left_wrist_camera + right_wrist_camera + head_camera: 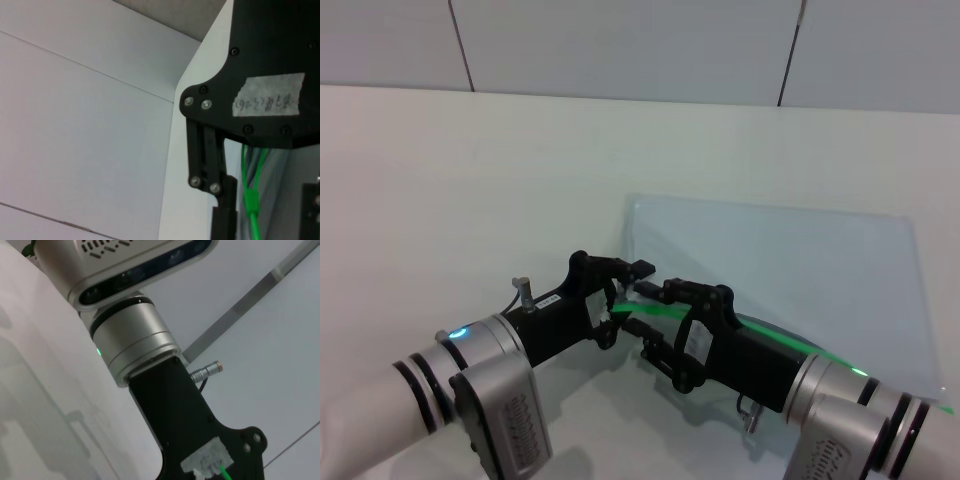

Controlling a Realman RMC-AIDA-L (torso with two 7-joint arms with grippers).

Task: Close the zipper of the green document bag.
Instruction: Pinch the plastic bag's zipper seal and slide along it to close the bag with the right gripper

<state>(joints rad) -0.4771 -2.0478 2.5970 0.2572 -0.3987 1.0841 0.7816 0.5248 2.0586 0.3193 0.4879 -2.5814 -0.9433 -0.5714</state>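
Both grippers met at the zipper [665, 312] – left gripper [630, 285], right gripper [645, 320] – grip unreadable on the left, right still open. Green document bag [780, 270] lay on white tabletop [470, 180], near edge held up; pale panelled wall [620, 45] behind.

Pale translucent green document bag [790, 270], lying on the white table, near edge held up. Bright green zipper [760, 328] along its near long edge, partly hidden.

Even bright light, soft shadows
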